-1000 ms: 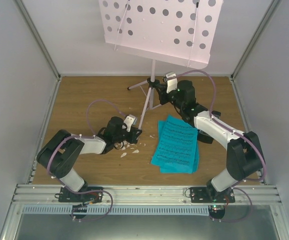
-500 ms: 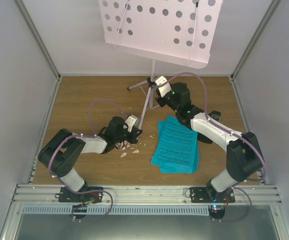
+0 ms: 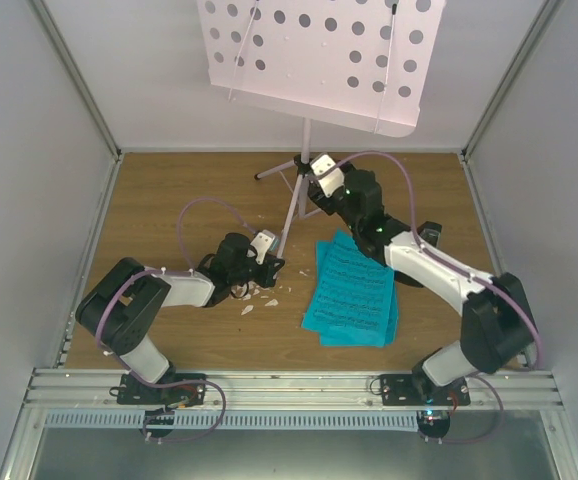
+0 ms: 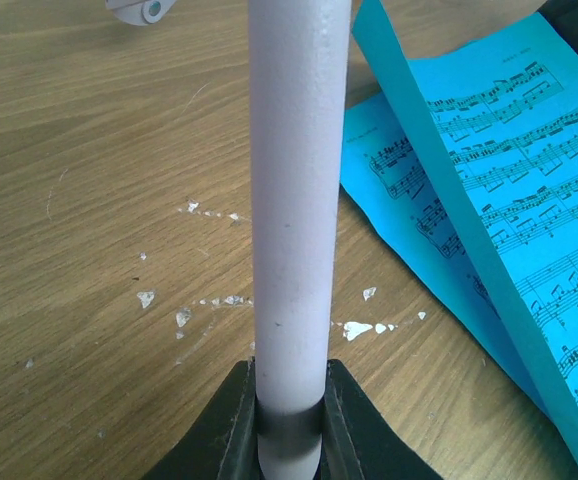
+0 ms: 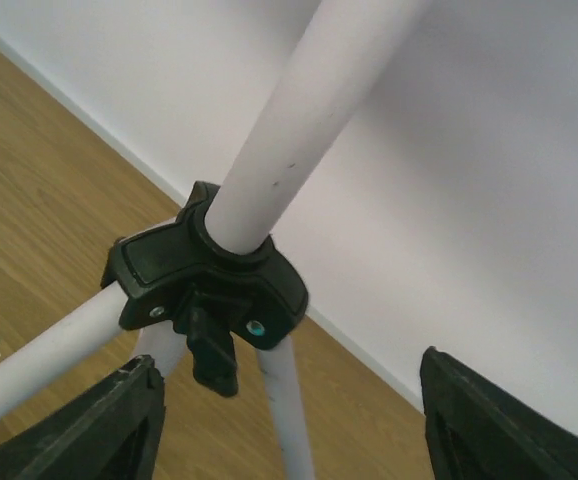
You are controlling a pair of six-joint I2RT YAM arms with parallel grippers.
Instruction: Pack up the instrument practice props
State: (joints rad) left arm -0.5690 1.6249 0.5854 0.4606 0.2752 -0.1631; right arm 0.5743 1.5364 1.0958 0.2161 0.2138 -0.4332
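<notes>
The only print I can find is on the sheets (image 3: 354, 290): black staves and notes on bright blue. A short title line heads one page in the left wrist view, but it is too small to read. I see no brand or label on anything.

My left gripper (image 4: 289, 405) is clamped on a pale leg (image 4: 294, 200) of the stand (image 3: 319, 60), one finger on each side of the tube. My right gripper (image 5: 289, 410) has its jaws wide apart and holds nothing. The black hub (image 5: 209, 275), where the legs meet the post, sits just ahead of them, not touching either finger.

The stand is at the middle of the table's (image 3: 169, 190) far edge. Its tripod is on the wood, and its pink, hole-punched desk leans over the back wall. The sheets lie flat right of centre, nearer the near edge, just beside the leg I hold.

Only the top view shows the desk, both arms and the whole stack of sheets. Only the left wrist view shows the notes clearly. It also shows the white scraps (image 4: 354, 327) strewn on the wood around the leg, and one sheet lying askew over the others. Only the right wrist view shows the hub close up, with two small screws and a black catch under it, and four pale tubes running out of it.
</notes>
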